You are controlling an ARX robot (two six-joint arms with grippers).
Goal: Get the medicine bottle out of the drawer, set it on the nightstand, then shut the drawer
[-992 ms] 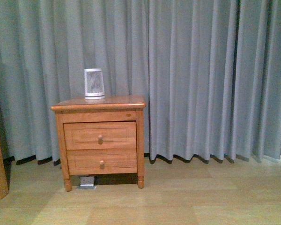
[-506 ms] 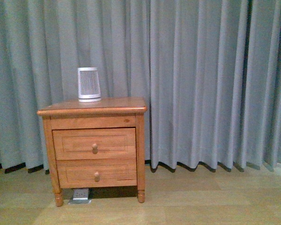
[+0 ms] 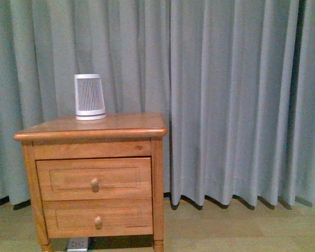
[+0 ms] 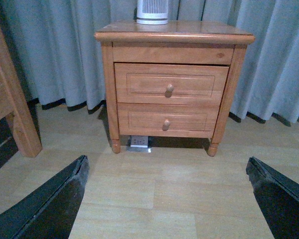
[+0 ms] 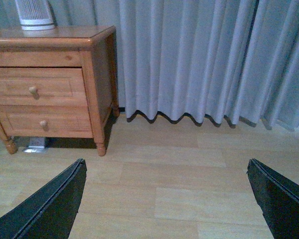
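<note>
The orange-brown nightstand [image 3: 94, 128] stands at the left against the curtain. Its upper drawer [image 3: 94, 178] is shut, with a round knob [image 3: 95, 184]. It also shows in the left wrist view [image 4: 170, 83] and the right wrist view [image 5: 37, 86]. The medicine bottle is hidden. My left gripper [image 4: 167, 199] is open and empty, low over the floor, well in front of the nightstand. My right gripper [image 5: 164, 199] is open and empty over bare floor, off to the nightstand's right side. Neither arm shows in the front view.
A larger white slatted tapered cylinder [image 3: 90, 97] stands on the nightstand top at the back left. The shorter lower drawer [image 3: 98, 218] is shut. A small grey box [image 4: 139, 143] lies under the nightstand. Grey curtains [image 3: 236, 100] hang behind. A wooden furniture leg [image 4: 15, 109] stands left.
The front view has closed in on the nightstand: it looks larger and sits lower and further left in the frame. Both drawers stay shut.
</note>
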